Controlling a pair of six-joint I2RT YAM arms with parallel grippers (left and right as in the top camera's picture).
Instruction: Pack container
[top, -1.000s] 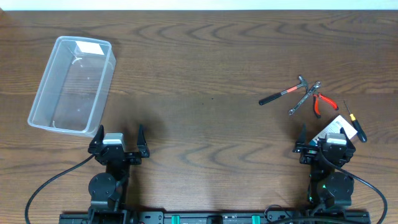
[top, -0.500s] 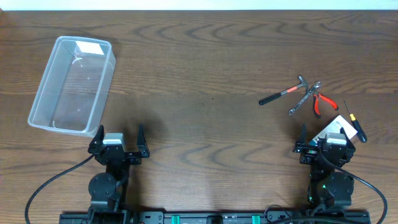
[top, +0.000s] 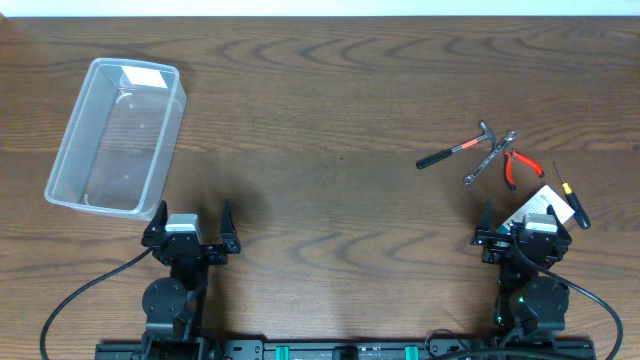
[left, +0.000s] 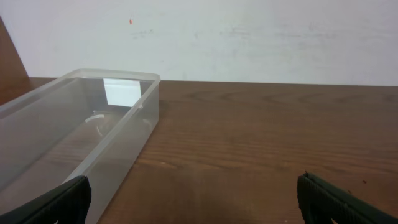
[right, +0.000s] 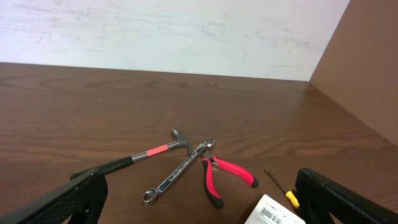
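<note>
Four hand tools lie at the right of the wooden worktop, well apart from the clear, translucent plastic rectangular tub at far left. Your left pincer and right pincer sit spread, empty; take the red-and-black-handled hammer mid-handle first.

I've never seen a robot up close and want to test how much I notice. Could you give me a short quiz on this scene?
1. True or false: the container holds no tools.
2. The handles of the pliers are: A blue, B red, C green.
3. Fill in the blank: the left fingers and the right fingers are both ____, holding nothing.

Key: 1 true; 2 B; 3 open.
</note>
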